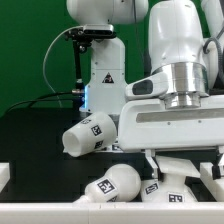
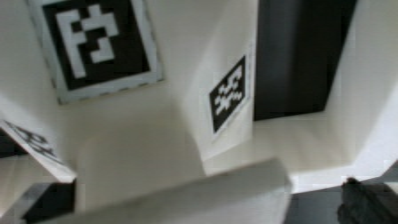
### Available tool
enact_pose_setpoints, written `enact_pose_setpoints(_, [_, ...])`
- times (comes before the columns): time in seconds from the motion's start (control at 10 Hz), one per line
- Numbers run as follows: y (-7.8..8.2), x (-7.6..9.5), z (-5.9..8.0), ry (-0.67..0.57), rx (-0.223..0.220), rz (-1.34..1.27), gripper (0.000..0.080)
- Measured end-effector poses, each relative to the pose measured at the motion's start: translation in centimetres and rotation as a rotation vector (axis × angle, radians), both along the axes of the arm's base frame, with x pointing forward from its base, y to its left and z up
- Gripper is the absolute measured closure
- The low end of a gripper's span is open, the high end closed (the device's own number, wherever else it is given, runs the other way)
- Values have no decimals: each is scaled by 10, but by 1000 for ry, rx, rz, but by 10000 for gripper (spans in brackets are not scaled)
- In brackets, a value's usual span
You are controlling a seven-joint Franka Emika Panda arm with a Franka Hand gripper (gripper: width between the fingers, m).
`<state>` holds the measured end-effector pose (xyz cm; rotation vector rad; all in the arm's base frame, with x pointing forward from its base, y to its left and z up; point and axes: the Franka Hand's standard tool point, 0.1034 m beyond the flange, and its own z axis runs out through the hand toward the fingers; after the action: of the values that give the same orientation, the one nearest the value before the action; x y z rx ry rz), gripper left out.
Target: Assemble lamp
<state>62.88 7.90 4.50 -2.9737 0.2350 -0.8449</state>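
While the glossy white arm points down at a slant, its end effector (image 1: 180, 165) hangs over the matte white, tagged flat lamp base (image 1: 172, 181) by the black worktop's (image 1: 30, 130) near edge; its jaws are open.

Glossy white arm (image 1: 176, 36), ribbed silver wrist ring (image 1: 184, 82)

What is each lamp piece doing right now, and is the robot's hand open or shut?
shade: lying on its side on the black table, loose, not fitted to anything.
bulb: lying on its side, loose, nearer the camera than the shade.
tagged white part: on the table right under the gripper.
gripper: down low over that part; open.
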Motion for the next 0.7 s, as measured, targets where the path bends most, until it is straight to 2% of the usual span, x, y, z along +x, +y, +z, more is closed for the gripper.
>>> enact_pose_setpoints(0.2, [4,-2,-8,0,2,0,100])
enact_pose_setpoints(0.5, [31,4,-5,-10,21,16,100])
enact_pose_setpoints(0.7, [36,6,-3,-15,21,23,100])
